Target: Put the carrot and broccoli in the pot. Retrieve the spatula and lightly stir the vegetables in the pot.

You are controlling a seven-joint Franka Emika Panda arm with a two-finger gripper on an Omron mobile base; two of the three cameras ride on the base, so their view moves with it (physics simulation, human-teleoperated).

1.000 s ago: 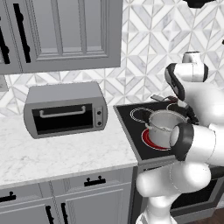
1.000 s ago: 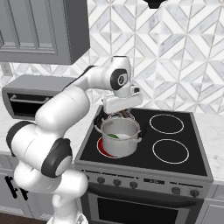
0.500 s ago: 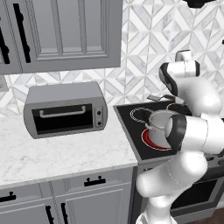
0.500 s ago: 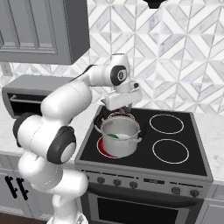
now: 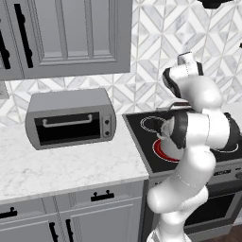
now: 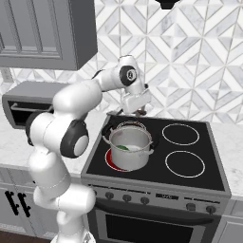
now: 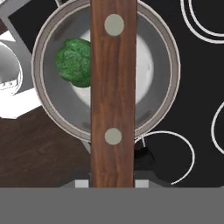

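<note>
Gripper (image 6: 140, 112) clamped on spatula (image 7: 113, 87), wooden handle running straight up from between fingertips, across pot (image 7: 168, 83) mouth directly below. Broccoli (image 7: 74, 62) on pot floor, left of handle. Pot on glowing front-left burner (image 6: 111, 160).

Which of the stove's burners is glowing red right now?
The front left burner, the one under the pot. Its ring glows red at the pot's base; the other burners are plain white outlines on the black stove top.
</note>
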